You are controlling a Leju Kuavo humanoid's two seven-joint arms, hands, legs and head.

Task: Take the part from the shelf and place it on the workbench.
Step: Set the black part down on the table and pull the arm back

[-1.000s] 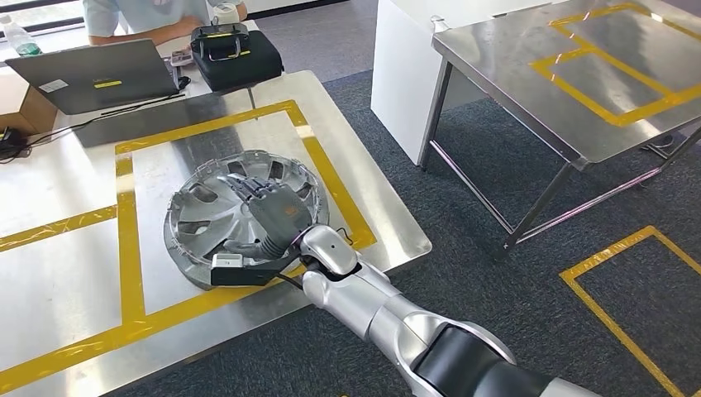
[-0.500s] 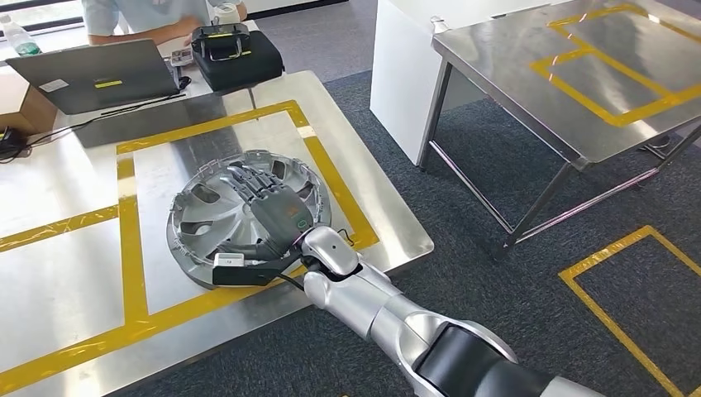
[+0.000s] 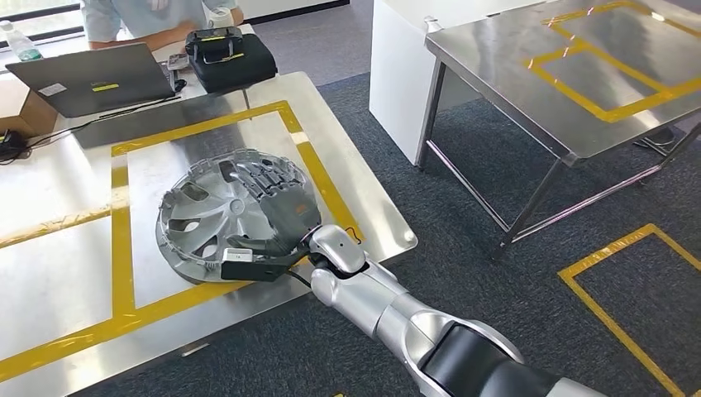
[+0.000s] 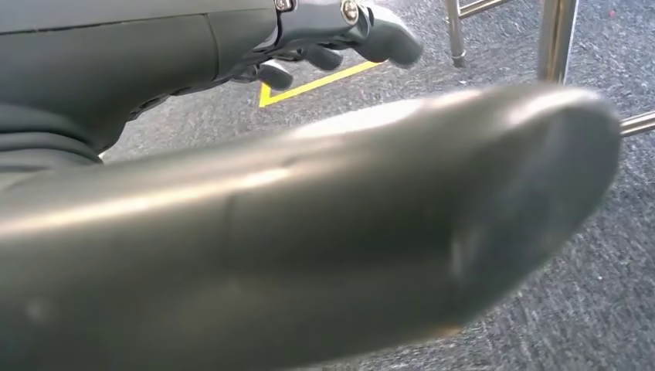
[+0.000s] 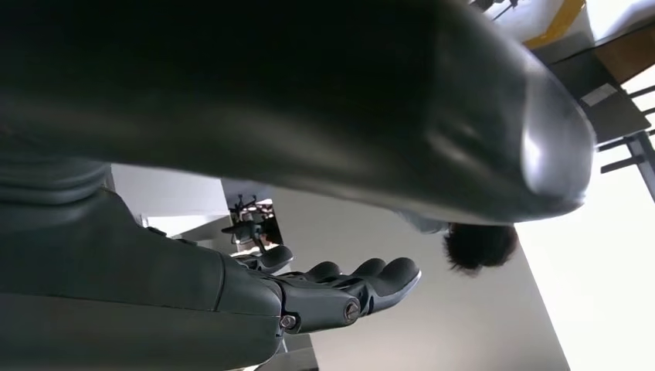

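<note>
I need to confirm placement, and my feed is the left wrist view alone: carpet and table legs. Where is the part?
Observer: The head view shows the hubcap lying on the workbench, within the yellow tape rectangle, its near edge at the tape.
Operator: Which hand is on it?
Observer: The right hand, its fingers spread across the hubcap's face.
Operator: Anyone nearby?
Observer: A person is at the table's far side, behind a laptop.
</note>
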